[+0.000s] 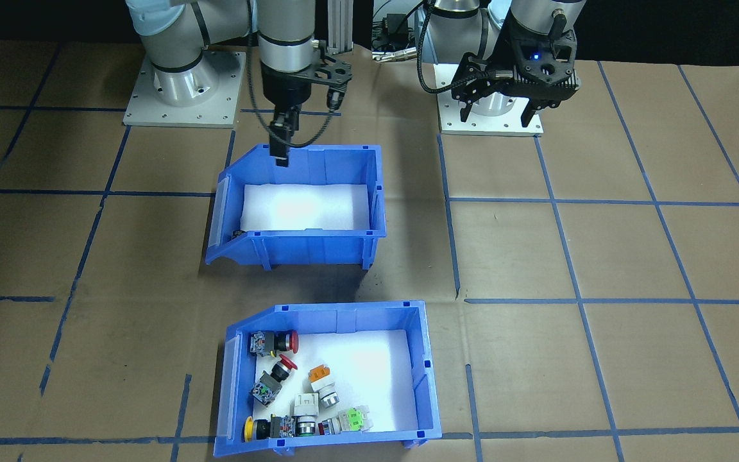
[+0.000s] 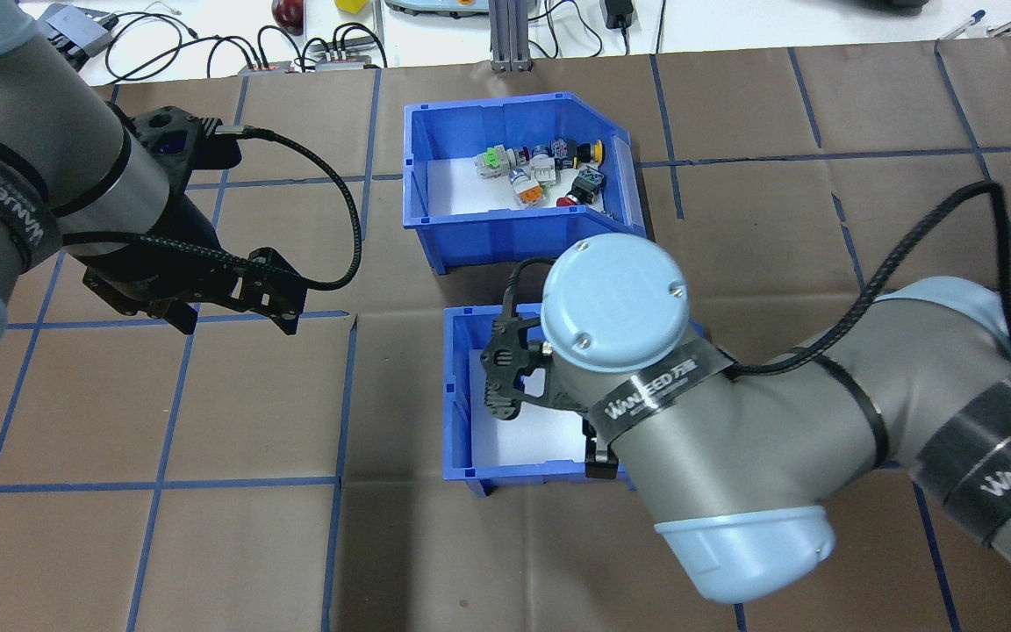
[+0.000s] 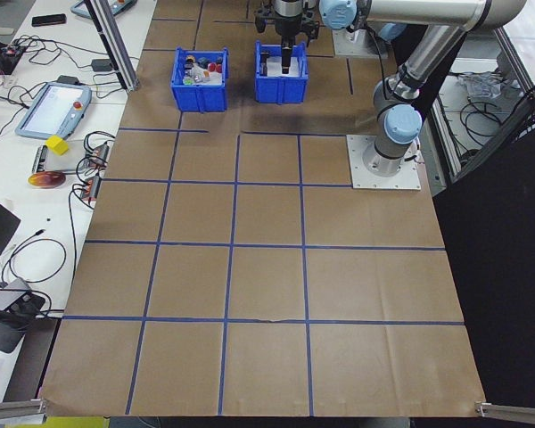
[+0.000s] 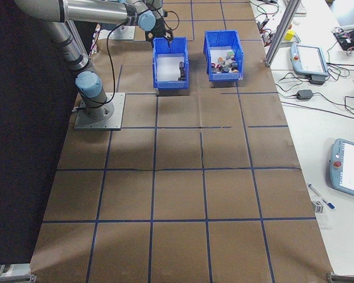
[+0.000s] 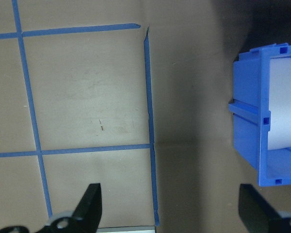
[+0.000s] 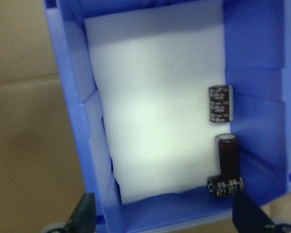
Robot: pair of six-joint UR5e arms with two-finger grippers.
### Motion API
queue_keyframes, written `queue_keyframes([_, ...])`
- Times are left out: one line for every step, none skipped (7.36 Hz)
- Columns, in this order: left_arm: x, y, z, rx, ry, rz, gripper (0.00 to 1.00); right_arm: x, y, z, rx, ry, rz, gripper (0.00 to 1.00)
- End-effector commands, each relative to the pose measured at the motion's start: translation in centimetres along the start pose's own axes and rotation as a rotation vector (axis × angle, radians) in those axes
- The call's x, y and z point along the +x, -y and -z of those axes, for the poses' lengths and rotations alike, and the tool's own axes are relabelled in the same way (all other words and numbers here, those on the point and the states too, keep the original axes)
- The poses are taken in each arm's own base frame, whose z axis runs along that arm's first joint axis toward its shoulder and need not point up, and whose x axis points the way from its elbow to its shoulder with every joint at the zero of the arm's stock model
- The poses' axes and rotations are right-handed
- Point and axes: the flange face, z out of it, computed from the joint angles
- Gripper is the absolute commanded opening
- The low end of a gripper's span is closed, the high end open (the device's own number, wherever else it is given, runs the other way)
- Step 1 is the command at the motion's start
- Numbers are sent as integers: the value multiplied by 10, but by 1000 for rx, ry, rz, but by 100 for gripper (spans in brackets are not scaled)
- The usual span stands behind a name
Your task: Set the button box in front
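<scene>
The button box (image 1: pixel 417 378) (image 2: pixel 422 167) is a blue bin with white foam and several coloured push-buttons, standing on the far side of the table from the robot. Closer to the robot stands a matching blue bin (image 1: pixel 376 192) (image 2: pixel 457 395) holding black cylinders (image 6: pixel 222 104). My right gripper (image 1: pixel 280 157) (image 6: pixel 165 213) hangs open over this nearer bin, with nothing between its fingers. My left gripper (image 1: pixel 496 117) (image 2: pixel 233 323) (image 5: pixel 172 208) is open and empty above bare brown table, well to the side of both bins.
Blue tape lines grid the brown table (image 2: pixel 251 412). Both arm bases (image 1: pixel 183 90) (image 1: pixel 491 119) sit at the robot's edge. An aluminium post (image 2: pixel 501 35) and cables (image 2: pixel 312 53) lie beyond the button box. A corner of a blue bin (image 5: pixel 262 121) shows in the left wrist view.
</scene>
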Motion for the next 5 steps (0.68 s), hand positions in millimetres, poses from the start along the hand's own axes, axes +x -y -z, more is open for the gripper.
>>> queue_keyframes([-1, 5, -2, 3, 3, 0, 99, 46, -62, 27, 36, -15, -261, 100])
queue_keyframes([-1, 5, -3, 0, 2, 1, 99, 73, -91, 31, 41, -24, -368, 100])
queue_keyframes([-1, 5, -3, 0, 2, 1, 99, 94, -116, 38, 41, -42, -445, 100])
queue_keyframes([-1, 6, -3, 1, 2, 1, 99, 110, -136, 44, 43, -54, -571, 100])
queue_keyframes([-1, 6, -3, 0, 2, 3, 99, 115, -143, 53, 67, -1, -733, 100])
